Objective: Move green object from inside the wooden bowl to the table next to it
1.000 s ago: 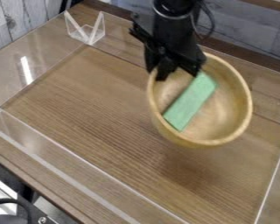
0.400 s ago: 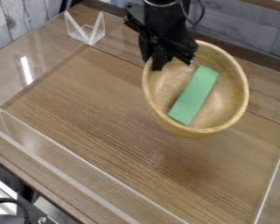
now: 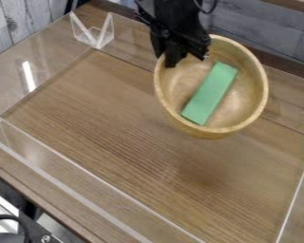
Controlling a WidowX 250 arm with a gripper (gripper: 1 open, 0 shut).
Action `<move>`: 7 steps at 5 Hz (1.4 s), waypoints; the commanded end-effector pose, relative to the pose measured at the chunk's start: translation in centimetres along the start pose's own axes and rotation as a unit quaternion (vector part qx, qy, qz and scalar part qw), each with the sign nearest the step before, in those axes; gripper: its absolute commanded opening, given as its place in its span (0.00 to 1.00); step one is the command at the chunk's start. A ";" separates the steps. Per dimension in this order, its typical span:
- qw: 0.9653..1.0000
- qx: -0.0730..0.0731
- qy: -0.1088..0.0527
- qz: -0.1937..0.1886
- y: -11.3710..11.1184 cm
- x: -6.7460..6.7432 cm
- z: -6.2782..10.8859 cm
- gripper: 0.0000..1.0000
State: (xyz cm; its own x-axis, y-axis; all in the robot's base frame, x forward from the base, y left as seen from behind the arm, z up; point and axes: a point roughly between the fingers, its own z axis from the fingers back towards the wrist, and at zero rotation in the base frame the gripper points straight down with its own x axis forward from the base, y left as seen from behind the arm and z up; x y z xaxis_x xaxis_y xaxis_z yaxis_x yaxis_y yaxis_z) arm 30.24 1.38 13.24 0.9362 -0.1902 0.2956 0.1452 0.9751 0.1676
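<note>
Block (image 3: 209, 94), flat, mint-green and rectangular, lies inside round tan wooden bowl (image 3: 247, 112) held above the wood-grain bench (image 3: 104, 114), while the black hand (image 3: 181, 55) is clenched on the bowl's rim.

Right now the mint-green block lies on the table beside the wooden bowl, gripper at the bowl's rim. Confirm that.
Not quite: the camera view shows the mint-green block inside the wooden bowl, not on the table. The gripper is at the bowl's rim.

Green object inside the wooden bowl

The green object (image 3: 209, 94) lies in the wooden bowl (image 3: 247, 112); the closed end effector (image 3: 180, 57) pinches its far-left rim.
</note>
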 end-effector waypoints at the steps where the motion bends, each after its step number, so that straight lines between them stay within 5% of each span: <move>1: 0.998 0.018 -0.037 0.055 2.1 1.7 1.9 0.00; 3: 0.994 0.012 -0.042 0.100 4.6 -0.6 1.5 0.00; 5: 0.993 -0.002 -0.058 0.102 5.9 -2.2 3.1 0.00; 7: 0.995 -0.011 -0.076 0.065 3.9 0.1 2.2 0.00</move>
State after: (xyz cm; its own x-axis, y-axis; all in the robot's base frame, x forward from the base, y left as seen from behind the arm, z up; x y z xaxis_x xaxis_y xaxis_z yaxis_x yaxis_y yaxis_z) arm 29.19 4.54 13.93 0.9157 -0.0910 0.3914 0.0613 0.9943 0.0878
